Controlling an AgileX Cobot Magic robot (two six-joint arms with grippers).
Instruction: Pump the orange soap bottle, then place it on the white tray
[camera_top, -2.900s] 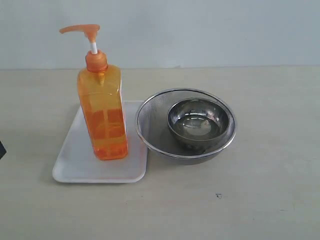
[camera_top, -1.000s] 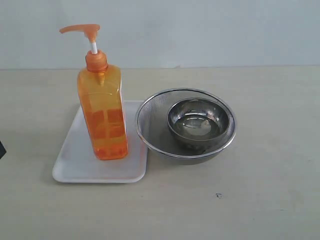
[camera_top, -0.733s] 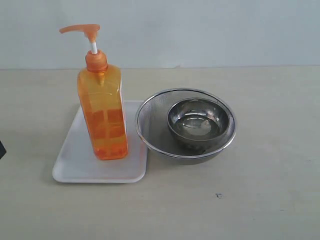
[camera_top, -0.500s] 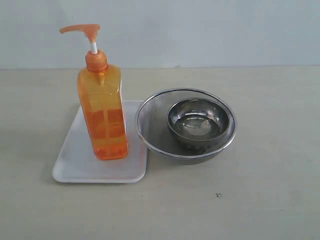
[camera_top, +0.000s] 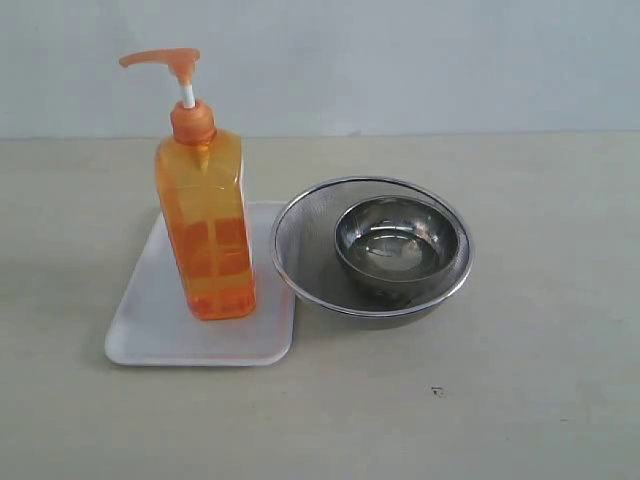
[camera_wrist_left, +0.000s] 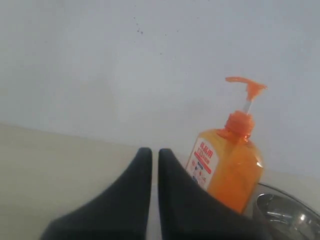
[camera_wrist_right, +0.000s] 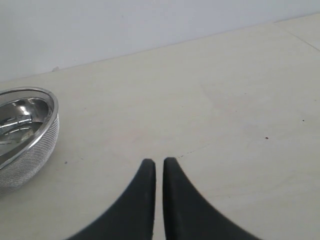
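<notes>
Bottle status: orange soap bottle (camera_top: 205, 230) is standing upright on the white tray (camera_top: 140, 335), left of centre in the exterior frame, sitting toward the tray's right side. Pump head (camera_top: 160, 58) is sticking up on its white stem, spout pointing to frame left. Mesh bowl (camera_top: 300, 262) is sitting just right of the tray, its rim overlapping the tray's right edge in that view. Smaller steel bowl (camera_top: 397, 248) is resting inside it. Everything is sitting on the beige tabletop (camera_top: 530, 380). Left hand (camera_wrist_left: 155, 151) is hanging fully closed and gripping nothing, apart from the bottle, whose label is facing it. Right hand (camera_wrist_right: 159, 161) is likewise pinched closed and empty, hovering over bare tabletop beside the mesh bowl.
</notes>
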